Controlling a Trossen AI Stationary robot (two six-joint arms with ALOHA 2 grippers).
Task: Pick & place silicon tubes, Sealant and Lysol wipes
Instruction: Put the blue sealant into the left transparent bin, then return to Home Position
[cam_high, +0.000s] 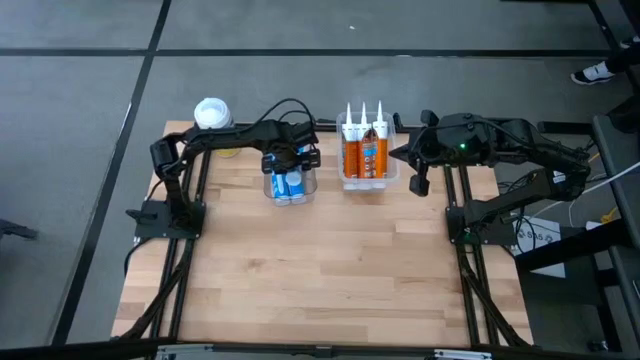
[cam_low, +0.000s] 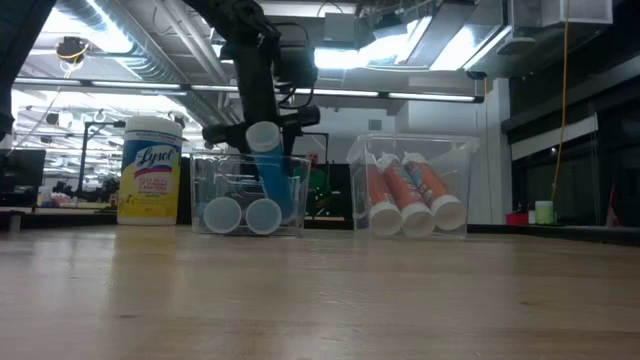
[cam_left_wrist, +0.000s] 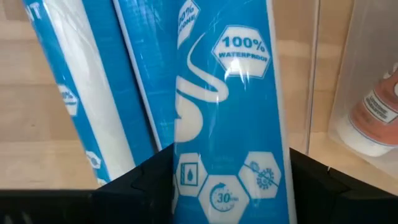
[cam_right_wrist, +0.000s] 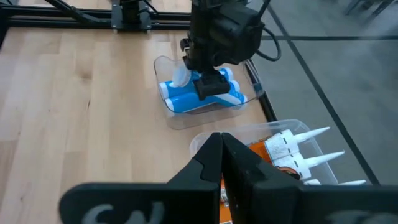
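Note:
My left gripper (cam_high: 290, 160) is over a clear bin (cam_high: 290, 190) at the far middle of the table and is shut on a blue silicone tube (cam_left_wrist: 230, 124) with a white cap (cam_low: 262, 136). Two more blue tubes (cam_low: 243, 214) lie in that bin, caps toward the near edge. A second clear bin (cam_high: 367, 160) to the right holds three orange sealant tubes (cam_low: 410, 200). The yellow Lysol wipes canister (cam_low: 150, 170) stands on its base at the far left. My right gripper (cam_high: 418, 172) is shut and empty, right of the sealant bin. My left gripper pinches the blue tube's body (cam_left_wrist: 227, 180) between its two fingers (cam_left_wrist: 137, 180), one on each long side. The fingers come from above and lie across the tube. The tube is tilted, its capped end raised toward the near edge and its lower end (cam_low: 285, 200) down inside the bin.
The two bins stand side by side near the far edge with a narrow gap between them. The wooden tabletop (cam_high: 320, 270) spreads toward the near edge. Dark arm frames (cam_high: 175, 210) stand at the table's left and right sides.

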